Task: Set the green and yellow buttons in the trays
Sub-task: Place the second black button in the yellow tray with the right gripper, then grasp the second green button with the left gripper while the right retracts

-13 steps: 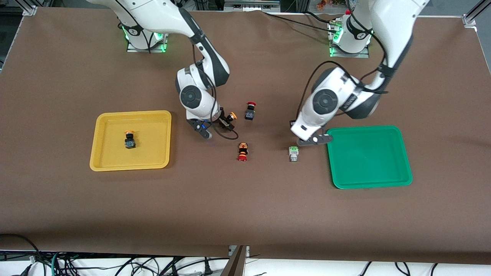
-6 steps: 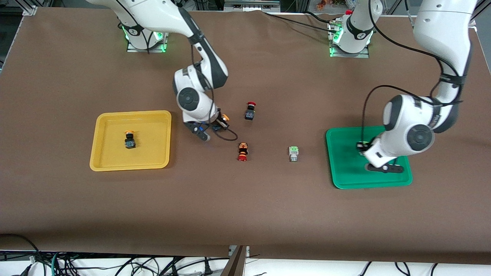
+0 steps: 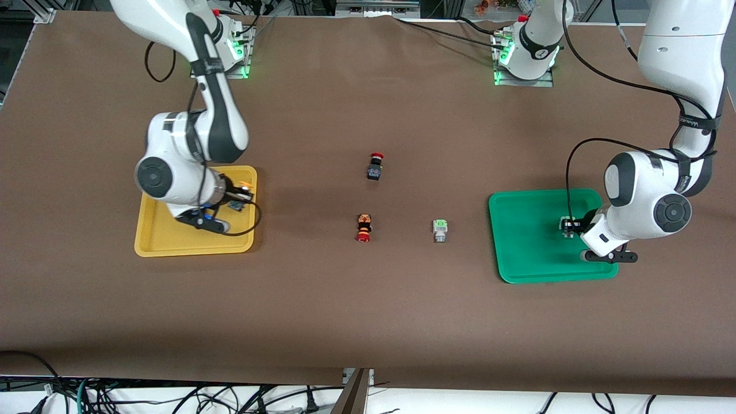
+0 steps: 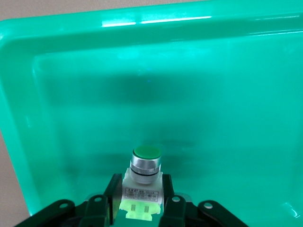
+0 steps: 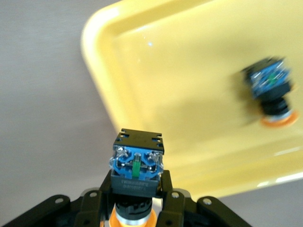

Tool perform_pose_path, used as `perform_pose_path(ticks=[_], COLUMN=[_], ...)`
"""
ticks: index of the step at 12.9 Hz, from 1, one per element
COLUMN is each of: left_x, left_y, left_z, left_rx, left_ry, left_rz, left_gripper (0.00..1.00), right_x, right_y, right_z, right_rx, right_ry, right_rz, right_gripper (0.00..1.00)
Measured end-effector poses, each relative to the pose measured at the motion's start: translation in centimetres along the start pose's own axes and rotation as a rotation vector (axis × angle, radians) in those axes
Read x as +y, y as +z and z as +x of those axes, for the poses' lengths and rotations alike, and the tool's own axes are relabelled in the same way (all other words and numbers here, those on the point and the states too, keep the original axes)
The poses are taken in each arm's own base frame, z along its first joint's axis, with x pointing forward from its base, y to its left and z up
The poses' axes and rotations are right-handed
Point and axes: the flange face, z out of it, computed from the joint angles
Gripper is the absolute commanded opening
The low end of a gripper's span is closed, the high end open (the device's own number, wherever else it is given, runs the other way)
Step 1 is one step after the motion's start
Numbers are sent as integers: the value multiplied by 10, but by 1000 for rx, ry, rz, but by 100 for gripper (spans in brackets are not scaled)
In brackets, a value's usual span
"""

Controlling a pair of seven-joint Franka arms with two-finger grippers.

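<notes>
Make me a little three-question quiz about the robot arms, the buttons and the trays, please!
1. True or false: the left gripper holds a green button over the green tray.
2. What is the right gripper carrying over the yellow tray?
A. a red button
B. a yellow button
C. nothing
3. How many buttons lie on the brown table between the two trays?

Key:
1. True.
2. B, a yellow button, with another yellow button lying in that tray.
3. Three: two red buttons and one loose green button.
</notes>
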Motion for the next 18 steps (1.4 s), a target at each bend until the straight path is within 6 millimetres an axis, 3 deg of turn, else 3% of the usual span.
perform_pose_path(ticks=[1,2,3,5,7,9,12,14,16,18], left_x=[0,1,1,10,40,94,204,265,307,333], left_y=[1,0,-3,-15,-31,-42,-49,-42,-32,-12], left_z=[0,1,2,9,17,20,8,-4,-6,-7], left_rx=[-1,1,7,27,43,51,43,41,77,117], left_ry=[1,0,0,9,21,1,-28,-9,-15,-9], left_rz=[0,-1,-3,-8,-43,-75,-116,-123,-123,-100], left_gripper=[100,100,100,100,100,100,100,100,100,100], right_x=[8,10,11,18,16,0,-26,-30,-24,-7], right_y=[13,27,38,45,34,5,-62,-108,-156,-203], right_z=[4,5,8,14,17,17,6,-4,-16,-36], right_rx=[16,31,41,56,68,57,28,44,100,139], right_ry=[-16,-32,-46,-58,-60,-52,-14,-14,-40,-74], right_rz=[-13,-28,-43,-55,-43,-16,42,62,65,43], right_gripper=[65,86,94,97,98,98,99,99,99,99])
